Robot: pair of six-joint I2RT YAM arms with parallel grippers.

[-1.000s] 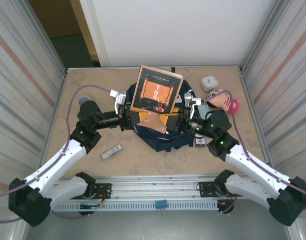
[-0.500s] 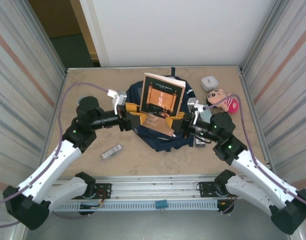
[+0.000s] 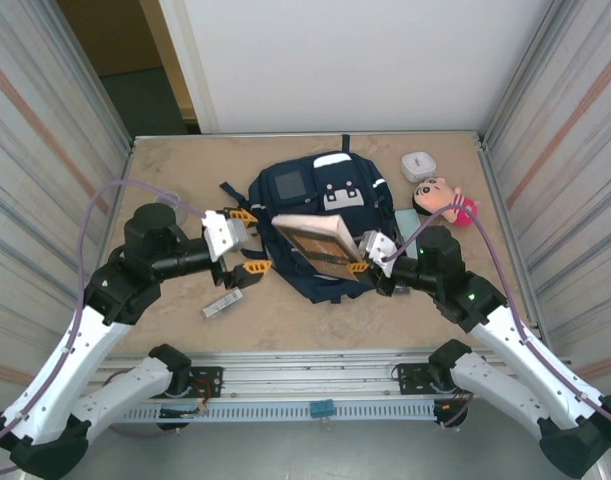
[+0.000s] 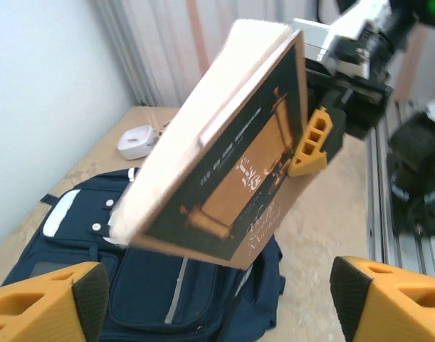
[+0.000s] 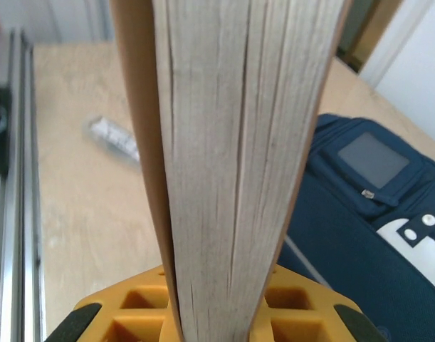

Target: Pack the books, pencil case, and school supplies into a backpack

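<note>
While the book (image 3: 315, 243) is held tilted above the lower half of the backpack (image 3: 320, 185), which lies flat on the table (image 3: 175, 180), it is clamped by one edge in the right gripper (image 3: 368, 257) alone. A stiff, fairly heavy paperback is judged likely to pivot in so narrow a hold, so a deeper grip would be steadier. The right arm is stretched low toward the middle. The left gripper (image 3: 247, 240) is spread wide and empty, just left of the backpack.

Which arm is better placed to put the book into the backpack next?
Right: the right gripper is shut on the book above the backpack; the left gripper stands open, empty, beside it.
</note>
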